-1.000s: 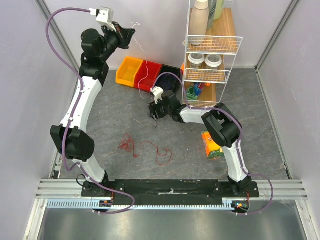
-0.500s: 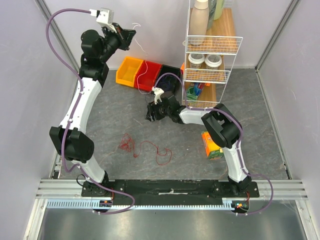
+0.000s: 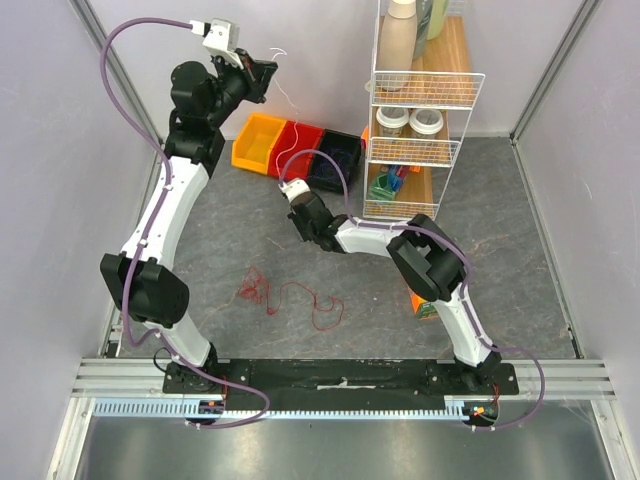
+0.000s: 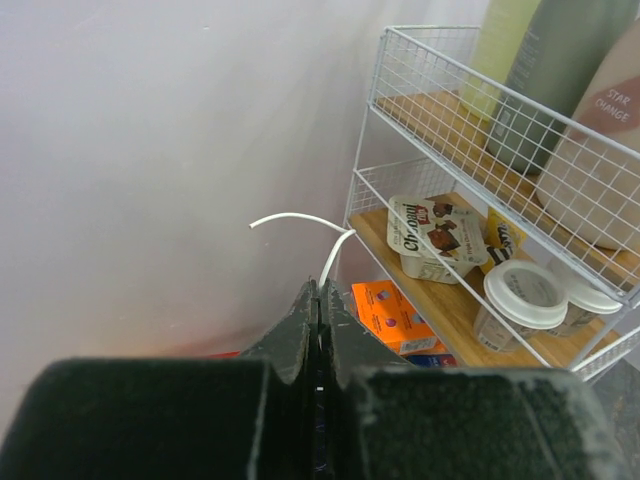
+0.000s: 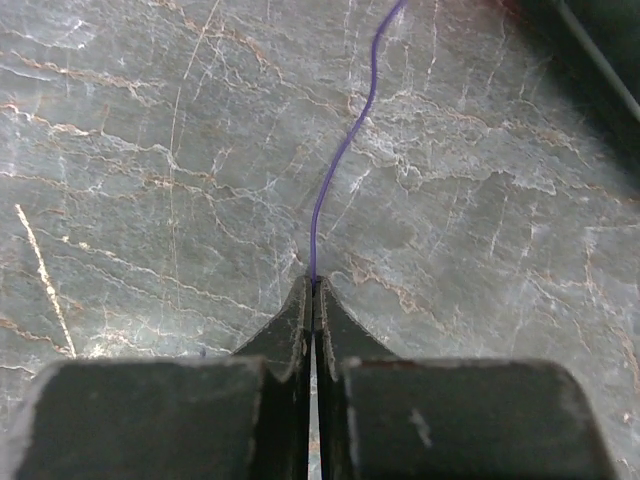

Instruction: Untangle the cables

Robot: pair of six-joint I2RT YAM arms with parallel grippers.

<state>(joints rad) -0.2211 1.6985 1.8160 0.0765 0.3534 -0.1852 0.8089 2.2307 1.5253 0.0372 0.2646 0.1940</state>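
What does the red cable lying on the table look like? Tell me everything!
The red cable is a very thin, bendy-looking wire lying flat and loose on the grey marbled table, in its near half. Its left end is bunched into a small knotty tangle. From there a wavy strand runs right to a loose loop. Only the table seems to touch it.

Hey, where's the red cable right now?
Top view: the red cable lies loose on the table, left of centre, between the left arm and the right arm, nearer their bases.
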